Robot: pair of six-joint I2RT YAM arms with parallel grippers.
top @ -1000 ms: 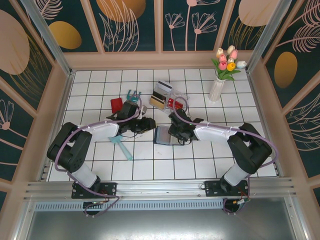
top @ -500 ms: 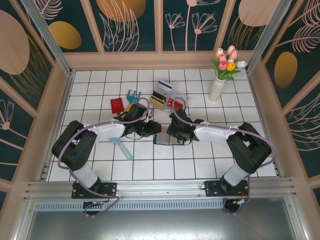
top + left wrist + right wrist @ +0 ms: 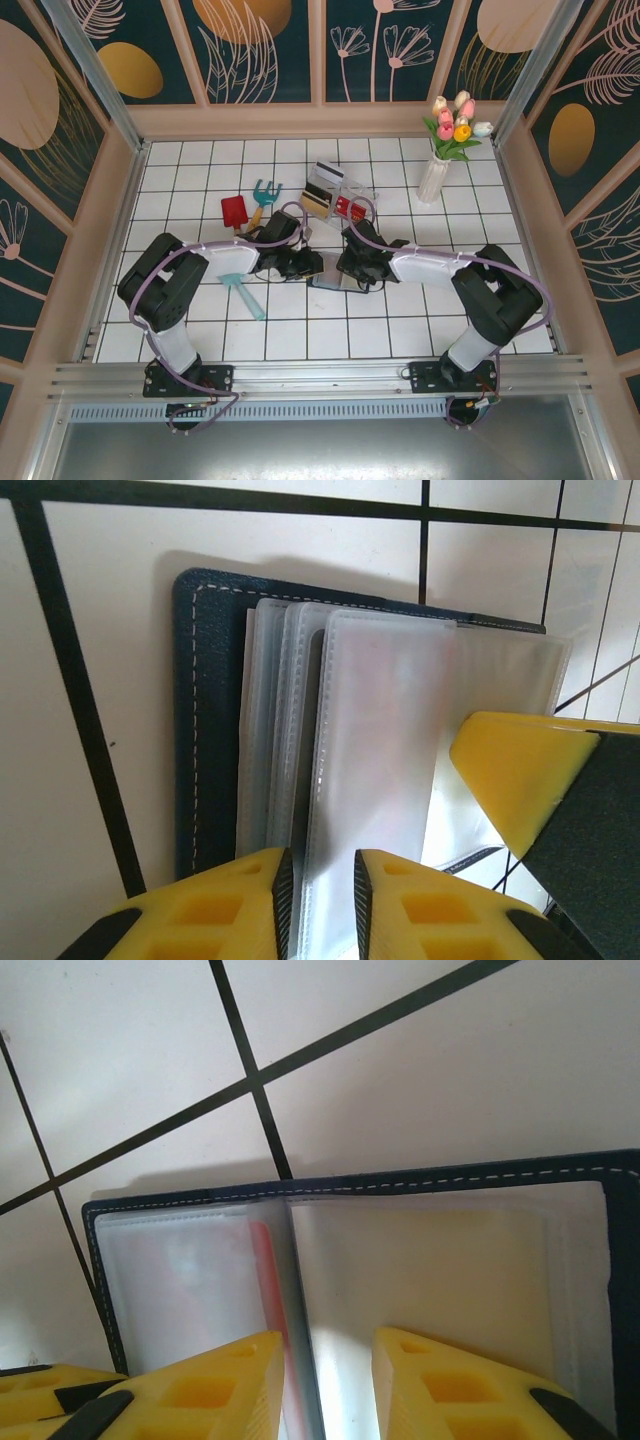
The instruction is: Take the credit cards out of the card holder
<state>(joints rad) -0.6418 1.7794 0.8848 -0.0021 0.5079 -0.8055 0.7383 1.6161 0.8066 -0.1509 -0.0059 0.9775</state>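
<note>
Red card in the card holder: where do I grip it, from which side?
Probably the red card's long edge showing beside the card holder's fold, from the right gripper's side; the rest lies flat under clear plastic.

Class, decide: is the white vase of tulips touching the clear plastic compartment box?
Apart. The top external view shows bare white tiles between the white vase and the clear plastic compartment box.

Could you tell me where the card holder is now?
The card holder lies open, central in the top view, between the left gripper and the right gripper.
</note>
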